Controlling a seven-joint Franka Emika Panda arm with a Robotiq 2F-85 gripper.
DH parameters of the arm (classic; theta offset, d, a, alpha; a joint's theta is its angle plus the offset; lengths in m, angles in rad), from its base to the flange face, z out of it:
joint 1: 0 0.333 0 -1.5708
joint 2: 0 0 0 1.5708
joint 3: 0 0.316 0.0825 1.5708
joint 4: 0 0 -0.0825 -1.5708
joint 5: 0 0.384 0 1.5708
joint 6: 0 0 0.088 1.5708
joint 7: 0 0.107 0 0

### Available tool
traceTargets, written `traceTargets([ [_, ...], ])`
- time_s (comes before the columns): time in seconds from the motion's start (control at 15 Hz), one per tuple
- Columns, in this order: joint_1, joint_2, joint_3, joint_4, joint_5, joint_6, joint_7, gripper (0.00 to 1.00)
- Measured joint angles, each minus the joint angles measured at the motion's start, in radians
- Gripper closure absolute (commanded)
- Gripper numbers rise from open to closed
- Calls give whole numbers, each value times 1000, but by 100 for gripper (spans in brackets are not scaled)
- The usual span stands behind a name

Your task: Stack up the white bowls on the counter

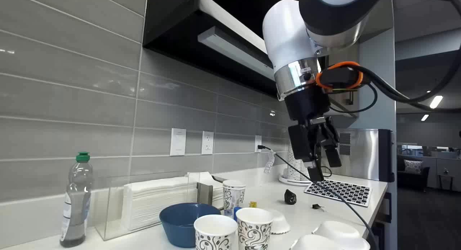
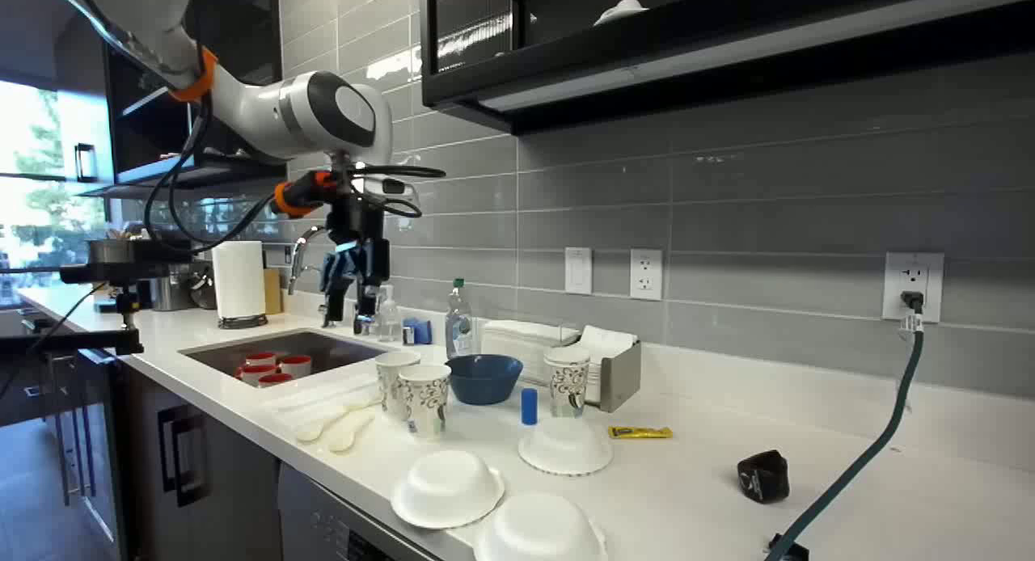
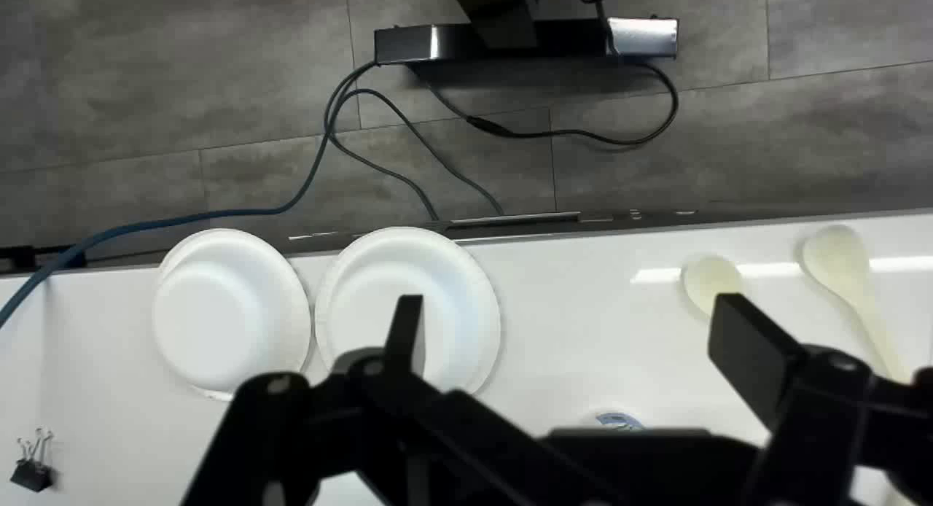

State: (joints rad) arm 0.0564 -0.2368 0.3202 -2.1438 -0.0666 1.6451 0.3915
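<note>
Three white bowl shapes lie upside down on the white counter [image 2: 687, 480]. The near bowl [image 2: 447, 488], the front bowl [image 2: 540, 529] and the back bowl [image 2: 566, 446] show in an exterior view. The near and front ones seem to have an extra rim edge; I cannot tell if each is more than one bowl. In the wrist view two bowls [image 3: 219, 316] [image 3: 452, 302] sit side by side at the counter's edge. My gripper [image 3: 572, 338] is open and empty, high above the counter; it shows in both exterior views [image 1: 324, 165] [image 2: 348, 312].
Patterned cups [image 2: 424, 399], a blue bowl [image 2: 483, 379], a blue cylinder [image 2: 529, 406] and a napkin holder [image 2: 621, 375] stand near the bowls. Pale spoons [image 2: 349, 430] lie beside the sink [image 2: 327, 351]. A cable [image 2: 865, 472] crosses the counter. Cabinets [image 1: 230, 30] overhang the wall.
</note>
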Motion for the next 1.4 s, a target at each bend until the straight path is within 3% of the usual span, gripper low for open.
traceTargets([
  [1.07, 3, 0, -4, 0, 0, 0, 0, 0],
  [1.27, 9, -6, -54, -1, 7, 2, 1, 0],
  [1.4, -5, -26, -134, -17, 34, 9, -12, 0],
])
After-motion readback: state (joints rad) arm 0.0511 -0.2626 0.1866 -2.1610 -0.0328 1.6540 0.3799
